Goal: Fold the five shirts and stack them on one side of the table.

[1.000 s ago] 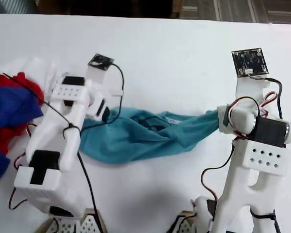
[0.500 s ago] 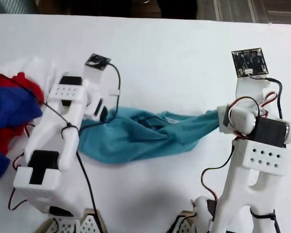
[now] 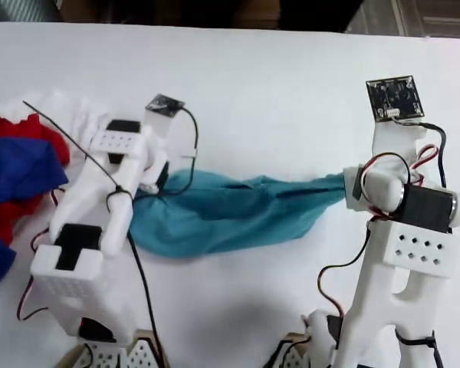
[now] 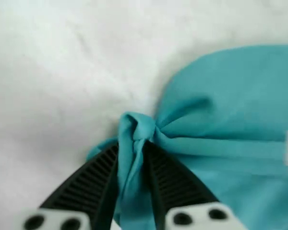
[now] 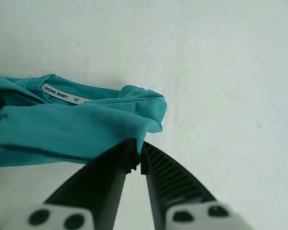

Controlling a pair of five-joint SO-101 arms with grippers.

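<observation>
One teal shirt [image 3: 230, 218] stretched mid-table | red-blue shirt pile [image 3: 19, 165] beside left arm [image 3: 92, 218]

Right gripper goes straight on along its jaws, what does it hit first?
The shirt: the right gripper has its jaws shut on its edge. Past that fold, probably bare table, though depth is unclear.

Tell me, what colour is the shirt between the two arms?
The shirt is teal; the high view shows it best.
</observation>
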